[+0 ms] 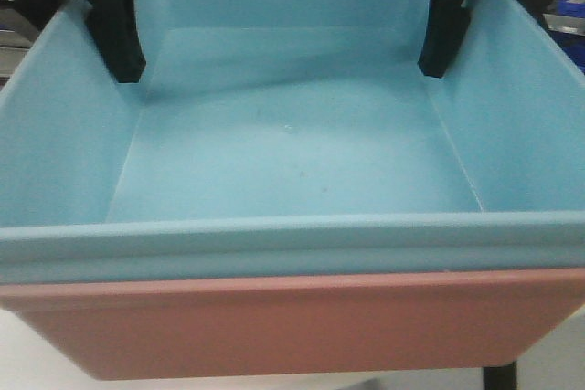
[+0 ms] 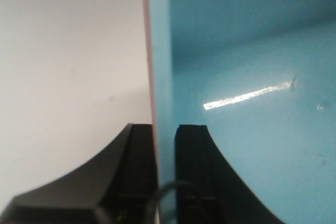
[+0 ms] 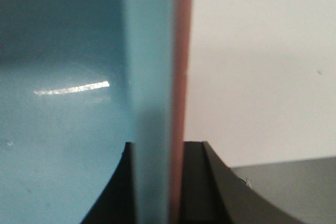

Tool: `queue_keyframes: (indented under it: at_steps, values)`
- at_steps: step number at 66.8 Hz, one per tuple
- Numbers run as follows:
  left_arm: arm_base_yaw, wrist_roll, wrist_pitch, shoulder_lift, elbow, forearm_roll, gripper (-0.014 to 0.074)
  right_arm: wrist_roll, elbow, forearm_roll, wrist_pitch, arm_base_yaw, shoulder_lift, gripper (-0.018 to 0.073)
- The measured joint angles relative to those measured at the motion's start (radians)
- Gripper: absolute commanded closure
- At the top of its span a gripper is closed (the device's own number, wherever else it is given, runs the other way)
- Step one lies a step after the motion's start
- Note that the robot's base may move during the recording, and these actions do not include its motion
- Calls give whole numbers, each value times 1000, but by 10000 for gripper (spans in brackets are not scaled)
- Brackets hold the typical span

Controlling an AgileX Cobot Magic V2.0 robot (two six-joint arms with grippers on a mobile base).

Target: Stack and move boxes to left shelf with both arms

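Observation:
The light blue bin (image 1: 292,152) sits nested inside the salmon pink bin (image 1: 292,326), and the pair fills the front view. My left gripper (image 1: 119,38) is shut on the left walls of both bins, one finger inside the blue bin (image 2: 252,108) and one outside the pink wall (image 2: 148,66). My right gripper (image 1: 443,38) is shut on the right walls the same way, pinching the blue wall (image 3: 149,77) and the pink wall (image 3: 182,77). The left shelf is out of view.
A white surface (image 2: 68,66) lies below the left side of the bins. A white surface (image 3: 262,66) and a grey surface (image 3: 294,187) lie below the right side. A dark blue object (image 1: 567,20) shows at the far right edge.

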Motion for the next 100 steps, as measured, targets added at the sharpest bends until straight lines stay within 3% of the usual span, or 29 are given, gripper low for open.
queue_keyframes:
  at_steps: [100]
  values:
    - [0, 0, 0, 0, 0, 0, 599, 0, 0, 0, 4, 0, 0, 503]
